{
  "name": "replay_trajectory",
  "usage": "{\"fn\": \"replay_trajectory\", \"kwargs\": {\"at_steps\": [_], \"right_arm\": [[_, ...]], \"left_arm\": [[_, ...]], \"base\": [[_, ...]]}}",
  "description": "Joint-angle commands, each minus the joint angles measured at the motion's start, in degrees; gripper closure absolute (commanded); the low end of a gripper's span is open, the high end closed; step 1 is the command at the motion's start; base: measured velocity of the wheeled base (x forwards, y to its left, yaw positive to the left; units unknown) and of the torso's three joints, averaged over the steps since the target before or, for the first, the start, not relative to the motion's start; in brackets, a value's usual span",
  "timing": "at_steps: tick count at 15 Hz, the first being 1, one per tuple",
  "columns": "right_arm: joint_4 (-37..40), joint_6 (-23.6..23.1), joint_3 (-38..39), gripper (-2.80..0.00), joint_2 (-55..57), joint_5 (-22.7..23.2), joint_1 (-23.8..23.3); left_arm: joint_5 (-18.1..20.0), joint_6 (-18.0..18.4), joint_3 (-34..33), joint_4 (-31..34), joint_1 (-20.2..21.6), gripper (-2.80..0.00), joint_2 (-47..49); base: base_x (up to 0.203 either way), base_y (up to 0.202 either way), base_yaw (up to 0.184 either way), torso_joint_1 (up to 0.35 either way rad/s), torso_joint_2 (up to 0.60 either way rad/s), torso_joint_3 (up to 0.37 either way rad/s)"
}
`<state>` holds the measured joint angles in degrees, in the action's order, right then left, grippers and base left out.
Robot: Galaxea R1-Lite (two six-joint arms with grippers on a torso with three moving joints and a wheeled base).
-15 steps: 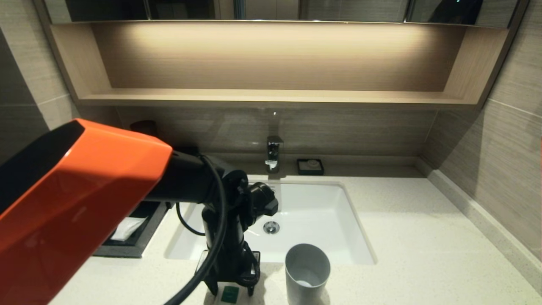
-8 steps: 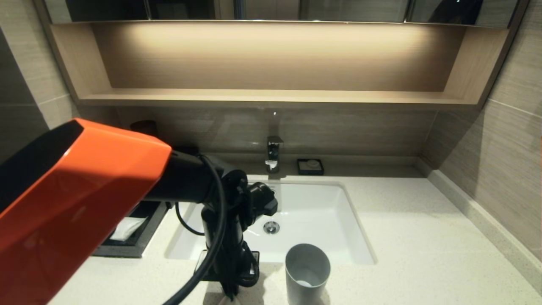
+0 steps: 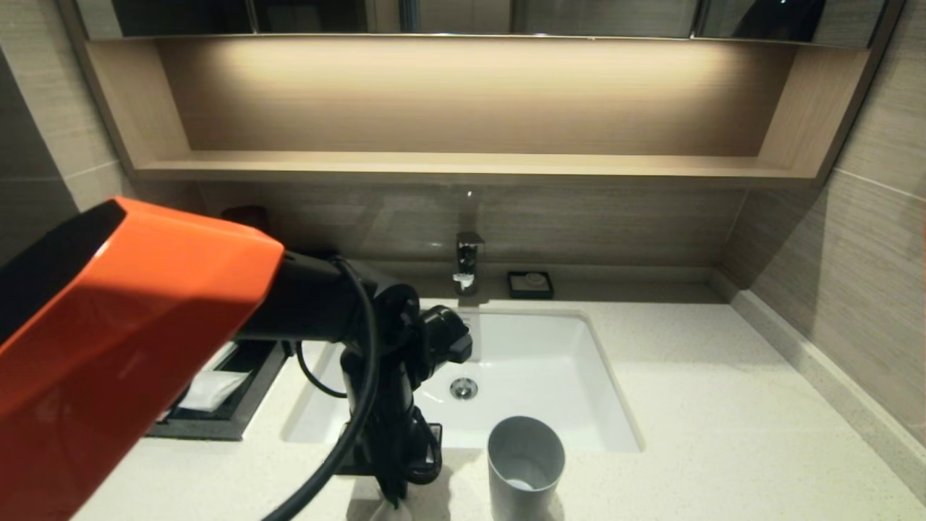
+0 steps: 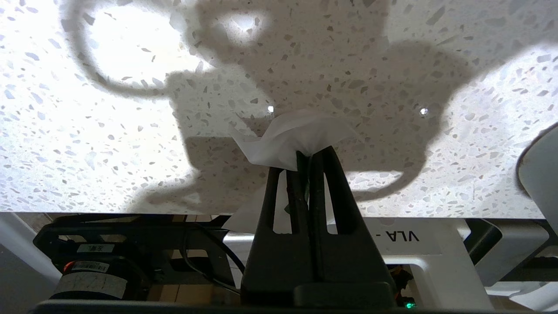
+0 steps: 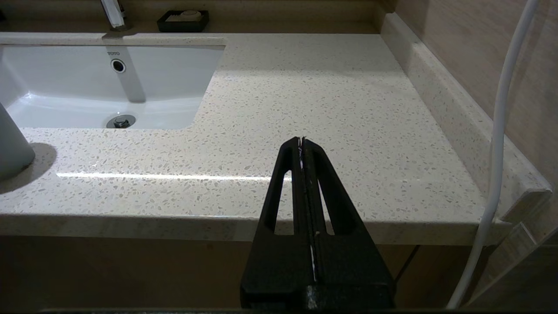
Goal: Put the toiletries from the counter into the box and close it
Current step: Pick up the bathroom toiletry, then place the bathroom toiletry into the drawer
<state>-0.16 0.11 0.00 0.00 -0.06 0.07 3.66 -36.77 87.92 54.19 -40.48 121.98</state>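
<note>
Head view, from the left side: the box [image 3: 242, 405] lay at the left edge of the counter [image 3: 723, 420], partly hidden behind the big orange arm. Its drawer was pulled out, and one pale sachet [image 3: 206, 391] lay inside it.

To the right of the box, the left gripper [image 3: 394, 496] pointed down at the front strip of the counter, between the white basin [image 3: 535, 362] and the near edge. Only a pale corner of the white sachet [image 3: 391, 512] showed under its tips there.

In the left wrist view the left gripper [image 4: 310, 155] had its two black fingers [image 4: 335, 183] pressed together on this white sachet [image 4: 290, 139]. The crumpled upper part of the sachet stood out beyond the fingertips, over the speckled stone, and another part hung down at the side of the fingers. A thin green edge showed between the fingers. I could not tell if the sachet touched the counter.

Just to the right of the left gripper stood the grey cup [image 3: 525, 467], upright, near the front rim of the basin.

Further right, the right gripper [image 5: 301, 141] hovered before the front edge of the counter, right of the basin. Its fingers were closed on each other and held nothing.
</note>
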Motion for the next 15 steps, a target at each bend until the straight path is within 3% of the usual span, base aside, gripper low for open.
{"fn": "replay_trajectory", "kwargs": {"at_steps": [1,4,12,15], "right_arm": [[-0.02,-0.02,0.09,0.0,0.0,-0.03,0.01],[-0.02,-0.02,0.04,0.0,-0.03,-0.03,0.01],[-0.02,-0.02,0.09,0.0,0.0,-0.03,0.01],[-0.02,-0.02,0.08,0.0,-0.01,-0.03,0.01]], "left_arm": [[-0.04,-0.11,0.28,0.59,0.73,0.0,-2.93],[-0.34,0.28,1.41,1.25,4.95,0.0,-7.63],[-2.58,9.53,5.45,1.92,25.04,0.0,-12.8],[-2.94,12.24,6.25,1.14,29.14,0.0,-12.55]], "base": [[0.0,0.0,0.0,0.0,0.0,0.0],[0.0,0.0,0.0,0.0,0.0,0.0],[0.0,0.0,0.0,0.0,0.0,0.0],[0.0,0.0,0.0,0.0,0.0,0.0]]}}
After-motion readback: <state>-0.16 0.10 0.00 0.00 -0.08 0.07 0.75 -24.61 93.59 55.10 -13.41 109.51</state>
